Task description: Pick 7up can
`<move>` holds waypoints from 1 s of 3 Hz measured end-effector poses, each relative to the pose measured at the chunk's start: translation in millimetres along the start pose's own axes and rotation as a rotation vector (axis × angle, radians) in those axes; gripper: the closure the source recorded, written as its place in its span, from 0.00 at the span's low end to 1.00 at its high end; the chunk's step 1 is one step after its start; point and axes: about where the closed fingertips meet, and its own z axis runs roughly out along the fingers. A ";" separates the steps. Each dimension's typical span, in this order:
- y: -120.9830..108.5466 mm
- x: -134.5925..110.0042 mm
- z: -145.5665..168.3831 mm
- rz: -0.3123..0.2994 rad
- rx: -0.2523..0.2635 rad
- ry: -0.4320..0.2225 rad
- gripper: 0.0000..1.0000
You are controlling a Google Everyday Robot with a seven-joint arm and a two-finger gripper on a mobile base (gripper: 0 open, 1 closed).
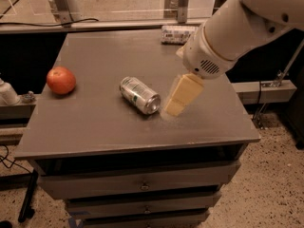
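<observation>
The 7up can point(139, 95), silver with green and white markings, lies on its side near the middle of the grey table point(95, 127), its open-end face turned toward the front right. My gripper point(173, 108) hangs from the big white arm point(228, 32) that reaches in from the upper right. The gripper's tan tip sits just right of the can, well above the tabletop, with a small gap between them. It holds nothing that I can see.
A red apple point(61, 80) sits near the table's left edge. A clear plastic bottle with a white label point(176, 34) lies at the back edge, partly behind the arm. Drawers point(142, 186) are below the tabletop. A white object point(7, 93) stands off the left side.
</observation>
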 end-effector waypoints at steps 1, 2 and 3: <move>0.0 -0.1 0.0 0.000 0.000 0.000 0.00; -1.4 0.1 9.1 0.029 0.015 0.011 0.00; -7.7 -7.7 41.9 0.075 0.023 0.034 0.00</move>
